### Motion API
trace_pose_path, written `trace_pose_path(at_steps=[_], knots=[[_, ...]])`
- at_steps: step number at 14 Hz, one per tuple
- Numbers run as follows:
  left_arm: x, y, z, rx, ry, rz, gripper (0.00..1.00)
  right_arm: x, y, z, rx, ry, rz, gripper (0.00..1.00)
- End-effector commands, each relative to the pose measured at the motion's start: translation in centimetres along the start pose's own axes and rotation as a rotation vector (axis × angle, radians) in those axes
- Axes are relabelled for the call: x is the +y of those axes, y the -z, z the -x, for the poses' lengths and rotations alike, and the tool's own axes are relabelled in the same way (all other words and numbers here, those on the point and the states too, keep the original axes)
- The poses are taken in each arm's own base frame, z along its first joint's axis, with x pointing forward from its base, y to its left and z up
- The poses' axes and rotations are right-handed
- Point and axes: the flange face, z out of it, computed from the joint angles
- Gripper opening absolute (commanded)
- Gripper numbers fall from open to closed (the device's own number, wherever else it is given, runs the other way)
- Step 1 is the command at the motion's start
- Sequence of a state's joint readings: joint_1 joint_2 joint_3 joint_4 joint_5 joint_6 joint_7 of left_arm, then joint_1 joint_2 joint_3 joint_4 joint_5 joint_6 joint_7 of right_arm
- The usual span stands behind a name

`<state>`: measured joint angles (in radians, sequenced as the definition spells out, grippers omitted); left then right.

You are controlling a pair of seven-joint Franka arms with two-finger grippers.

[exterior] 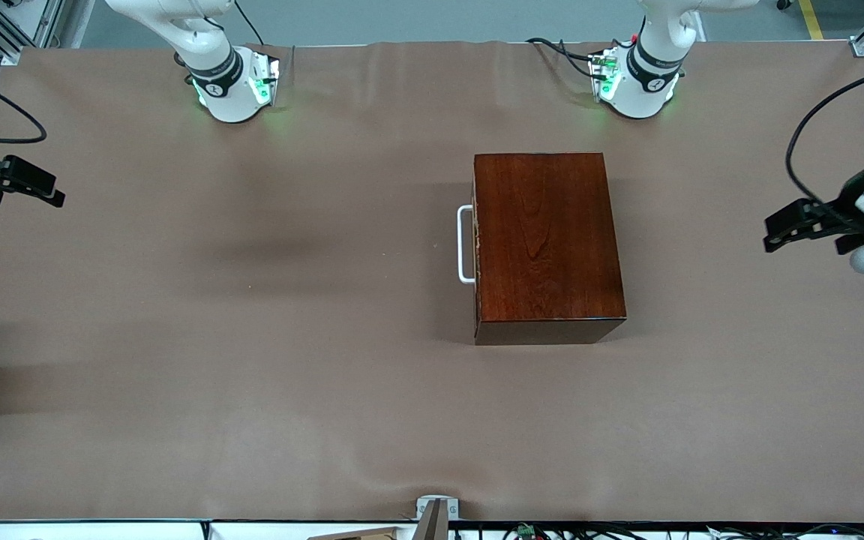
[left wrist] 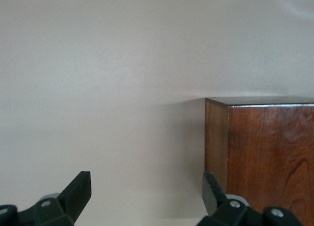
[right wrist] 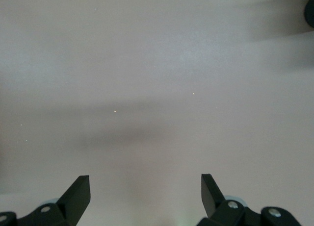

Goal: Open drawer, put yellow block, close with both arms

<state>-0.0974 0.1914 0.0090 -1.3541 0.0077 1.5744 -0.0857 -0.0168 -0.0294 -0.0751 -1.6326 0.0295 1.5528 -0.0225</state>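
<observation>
Front view is showing the black left tool [exterior: 781, 234] and black right tool [exterior: 46, 191] hanging wide open and empty over opposite table [exterior: 252, 337] ends, while the glossy reddish-brown wooden box [exterior: 544, 244] is sitting with its white-handled drawer [exterior: 465, 244] shut.

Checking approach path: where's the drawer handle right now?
In the front view the white handle sits on the wooden box face turned toward the right arm's end of the table, drawer shut, both grippers far off at the table ends.
</observation>
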Motion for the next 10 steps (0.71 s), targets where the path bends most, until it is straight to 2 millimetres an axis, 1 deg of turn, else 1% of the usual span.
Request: trace_pose_path(at_steps=[1,3,4,7,8,10], knots=[[-0.1,0.0,1.4,0.026,0.029,0.021,1.0,0.0,0.2,-0.1,-0.004,-0.002,-0.015,1.0],[-0.2,-0.4,3.1,0.055,0.026,0.025,1.0,0.0,0.2,-0.2,-0.003,-0.002,-0.015,1.0],[-0.7,-0.3,3.3,0.058,0.016,0.029,1.0,0.0,0.2,-0.1,-0.004,-0.002,-0.015,1.0],[-1.0,0.5,3.5,0.063,-0.068,0.036,1.0,0.0,0.1,-0.2,-0.006,-0.002,-0.014,1.0],[-1.0,0.5,3.7,0.051,-0.07,0.037,1.0,0.0,0.1,-0.2,-0.004,-0.002,-0.014,1.0],[-0.7,1.6,3.7,0.064,-0.054,0.038,1.0,0.0,0.1,-0.2,-0.004,-0.002,-0.014,1.0]])
